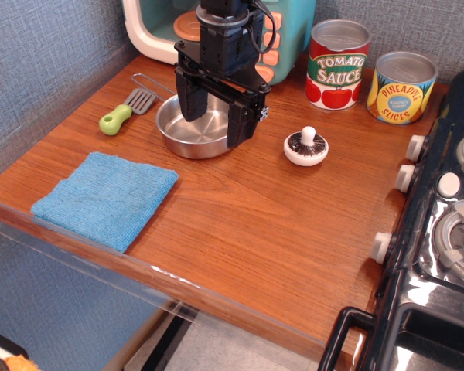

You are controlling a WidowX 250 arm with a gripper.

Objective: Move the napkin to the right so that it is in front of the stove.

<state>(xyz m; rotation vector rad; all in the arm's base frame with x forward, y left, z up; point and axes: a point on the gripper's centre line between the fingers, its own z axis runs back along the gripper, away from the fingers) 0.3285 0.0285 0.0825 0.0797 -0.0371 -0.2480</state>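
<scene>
The tool (215, 120) hangs over the steel bowl (192, 128) at the back of the desk (255, 224), its two black fingers (240, 122) spread wide apart — one over the bowl's left inner side, the other by its right rim. Nothing sits between them; whether the tips touch the bowl cannot be told from this angle.

The napkin (106, 197), light blue and fuzzy, lies flat at the desk's front left corner, near the front edge and well apart from the tool. The stove (441, 255) stands at the far right, glossy black with white knobs (406, 177) facing the desk — the napkin is on the opposite side from it.

Left of the bowl lies a spatula (127, 109) with a green handle. To the right of the bowl sits a mushroom (306, 147). Behind it stand a tomato sauce can (338, 64) and a pineapple slices can (402, 86), side by side; a teal-and-white microwave (158, 35) stands behind the tool.
</scene>
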